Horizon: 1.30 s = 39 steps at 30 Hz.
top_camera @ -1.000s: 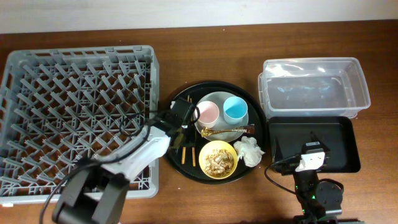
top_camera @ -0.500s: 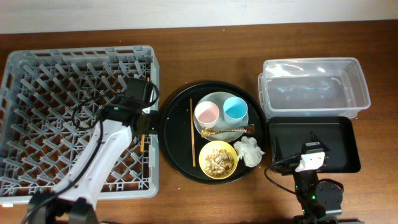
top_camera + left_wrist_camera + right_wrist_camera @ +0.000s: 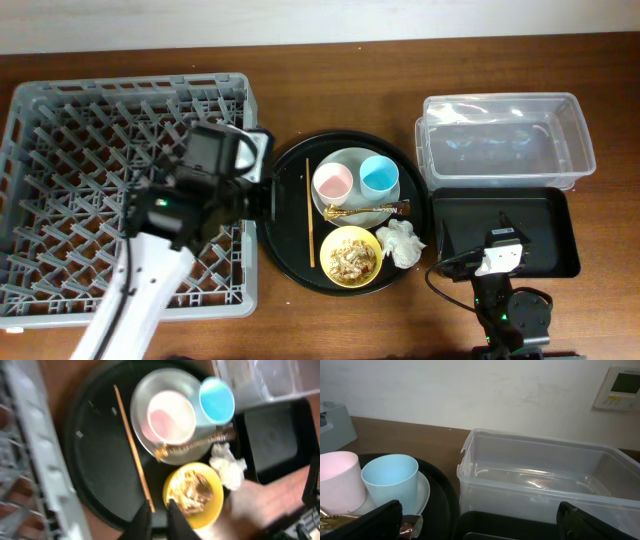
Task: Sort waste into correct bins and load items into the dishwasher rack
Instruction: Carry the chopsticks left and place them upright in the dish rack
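My left gripper [image 3: 262, 198] hangs over the grey dishwasher rack's [image 3: 60, 100] right edge, beside the round tray. In the left wrist view its fingers [image 3: 157, 515] stand nearly together with nothing between them, just above the near end of one wooden chopstick [image 3: 131, 445]. That chopstick [image 3: 309, 210] lies on the round tray. The pink cup [image 3: 333, 181] and blue cup [image 3: 379, 176] stand on the grey-green plate [image 3: 350, 158]. The yellow bowl [image 3: 350, 256] holds tan scraps [image 3: 192, 492]. The white tissue [image 3: 401, 243] lies beside it. My right gripper [image 3: 497, 250] is open and empty over the black rectangular tray [image 3: 545, 235].
The round black tray [image 3: 285, 230] carries the dishes. A gold and brown stick packet lies across the plate. The clear tub [image 3: 505, 140] stands behind the black rectangular tray, and it fills the right part of the right wrist view [image 3: 540, 480]. My left arm hides part of the rack floor.
My left arm carried one chopstick from the round tray to the rack, then swung back to the rack's right edge. The other chopstick stays on the tray. The right arm has not moved.
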Motion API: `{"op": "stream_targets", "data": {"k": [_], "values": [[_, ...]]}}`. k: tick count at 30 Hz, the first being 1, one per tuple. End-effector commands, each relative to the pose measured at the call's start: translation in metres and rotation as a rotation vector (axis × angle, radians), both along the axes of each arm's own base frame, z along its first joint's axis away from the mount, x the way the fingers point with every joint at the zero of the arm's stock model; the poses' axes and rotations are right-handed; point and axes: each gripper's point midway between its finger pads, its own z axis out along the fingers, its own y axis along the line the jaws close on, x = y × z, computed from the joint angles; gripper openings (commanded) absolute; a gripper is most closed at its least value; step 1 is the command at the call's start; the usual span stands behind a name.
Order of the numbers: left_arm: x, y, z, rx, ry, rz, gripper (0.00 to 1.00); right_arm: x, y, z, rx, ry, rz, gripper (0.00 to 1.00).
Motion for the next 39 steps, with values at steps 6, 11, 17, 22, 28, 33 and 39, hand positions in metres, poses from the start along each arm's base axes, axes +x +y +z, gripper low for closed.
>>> {"op": "stream_targets", "data": {"k": [6, 11, 17, 22, 28, 33, 39], "values": [[-0.023, -0.042, -0.102, 0.08, 0.019, 0.14, 0.23, 0.0, 0.0, -0.002, 0.0, 0.003, -0.003, 0.99], [-0.007, -0.052, -0.156, 0.149, 0.056, 0.159, 0.23, 0.0, 0.0, -0.002, 0.0, 0.003, -0.003, 0.99], [0.004, -0.041, -0.177, 0.228, 0.038, 0.202, 0.23, 0.0, 0.0, -0.002, 0.0, 0.003, -0.003, 0.99], [0.003, -0.044, -0.205, 0.251, 0.083, 0.189, 0.23, 0.0, 0.0, -0.002, 0.0, 0.003, -0.003, 0.99], [0.003, -0.046, -0.213, 0.254, 0.092, 0.186, 0.01, 0.0, 0.0, -0.002, 0.0, 0.003, -0.003, 0.99], [0.01, -0.047, -0.17, 0.197, 0.009, 0.203, 0.01, 0.0, 0.0, -0.002, 0.0, 0.003, -0.003, 0.99], [0.013, 0.016, -0.046, 0.246, -0.314, 0.302, 0.01, 0.0, 0.0, -0.002, 0.0, 0.003, -0.003, 0.99]]}}
